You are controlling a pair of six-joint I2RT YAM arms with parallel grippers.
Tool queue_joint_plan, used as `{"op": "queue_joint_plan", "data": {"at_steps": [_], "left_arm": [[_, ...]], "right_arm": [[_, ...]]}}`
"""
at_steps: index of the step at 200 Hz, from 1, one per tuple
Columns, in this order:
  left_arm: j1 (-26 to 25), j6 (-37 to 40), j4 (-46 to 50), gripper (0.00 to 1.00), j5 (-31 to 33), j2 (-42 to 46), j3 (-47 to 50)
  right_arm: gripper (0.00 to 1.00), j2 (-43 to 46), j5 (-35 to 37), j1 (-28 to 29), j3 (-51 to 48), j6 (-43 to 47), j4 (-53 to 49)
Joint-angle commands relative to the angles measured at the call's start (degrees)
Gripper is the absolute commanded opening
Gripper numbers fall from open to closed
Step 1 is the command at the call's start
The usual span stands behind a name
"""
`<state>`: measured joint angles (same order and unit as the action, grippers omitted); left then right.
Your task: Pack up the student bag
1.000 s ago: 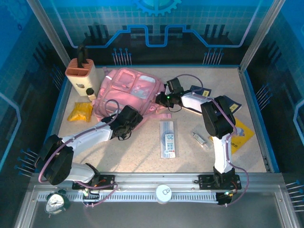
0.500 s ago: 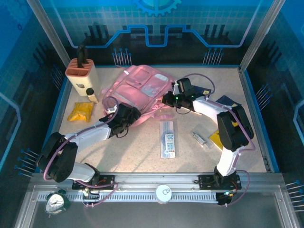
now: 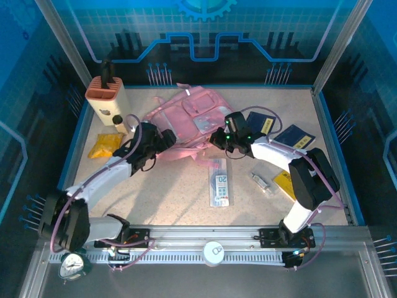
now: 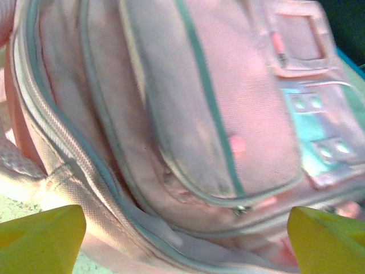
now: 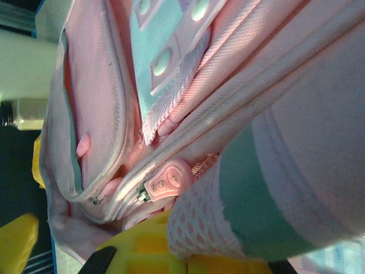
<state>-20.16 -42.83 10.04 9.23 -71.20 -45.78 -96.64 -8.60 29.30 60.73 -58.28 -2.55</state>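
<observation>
Here, centre frame | my right gripper (image 3: pixel 218 138) pinches mesh on the soft, floppy student bag (image 3: pixel 186 115) | left gripper (image 3: pixel 162 139) apart beside it | I'd grip seams.

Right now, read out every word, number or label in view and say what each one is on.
"20": printed on the clear flat packet.
Zip pull on the student bag: raised lettering, too blurred to read.
Dark blue booklets: yellow marks, too small to read.
</observation>
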Motion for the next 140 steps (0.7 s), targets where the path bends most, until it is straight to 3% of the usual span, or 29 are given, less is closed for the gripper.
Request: {"op": "queue_joint_plan", "data": {"at_steps": [1, 42, 79, 117, 140], "left_arm": [[-1.5, 2.5, 6.7, 0.87, -3.9, 5.0, -1.6], [-14.8, 1.7, 9.1, 0.79, 2.1, 6.8, -1.4], [-25.0, 8.0, 1.0, 0.76, 6.9, 0.4, -1.4], [-28.9, 14.8, -3.1, 0.74, 9.1, -11.2, -5.9], [-29.6, 14.9, -7.2, 0.73, 9.5, -16.4, -7.6]], "right_arm": [[0.00, 2.8, 2.1, 0.9, 1.2, -4.1, 1.0], [0.00, 2.8, 2.5, 1.4, 1.0, -6.6, 1.4], [0.00, 1.6, 0.3, 1.5, 3.4, -6.1, -0.8], [0.00, 2.1, -0.2, 1.5, 4.0, -6.7, -1.4], [0.00, 2.2, -0.7, 1.4, 3.9, -6.9, -0.9]]}}
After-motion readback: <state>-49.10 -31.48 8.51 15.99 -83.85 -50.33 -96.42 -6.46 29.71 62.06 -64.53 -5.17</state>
